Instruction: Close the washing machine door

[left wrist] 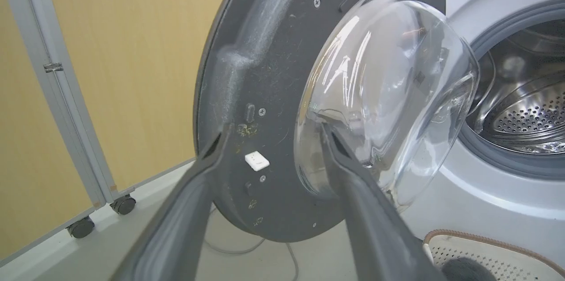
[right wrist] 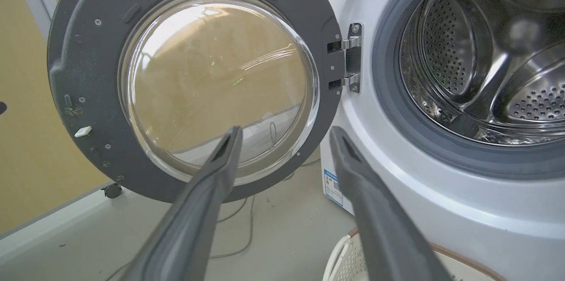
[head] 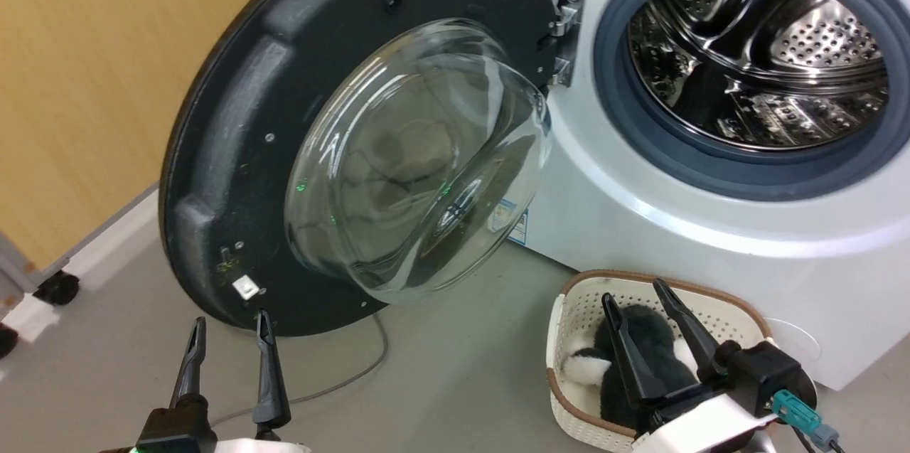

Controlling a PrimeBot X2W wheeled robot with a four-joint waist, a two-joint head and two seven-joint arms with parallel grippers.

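Now the large round black glass-bowled washing machine door [head: 234,154] stands wide open left of the white front-loading washing machine [head: 640,225]; left tool [head: 231,318], open and empty near its free edge, should reach behind that rim and sweep it toward the steel drum [head: 782,48], right tool [head: 633,289] open too.

Smooth grey floor [head: 455,382], white washing machine [head: 640,211] standing on it at the right, white perforated basket [head: 561,346] with a brown rim just in front of the machine, thin grey cable [head: 384,353] curling left of the basket, black caster wheel [head: 57,287] at the far left
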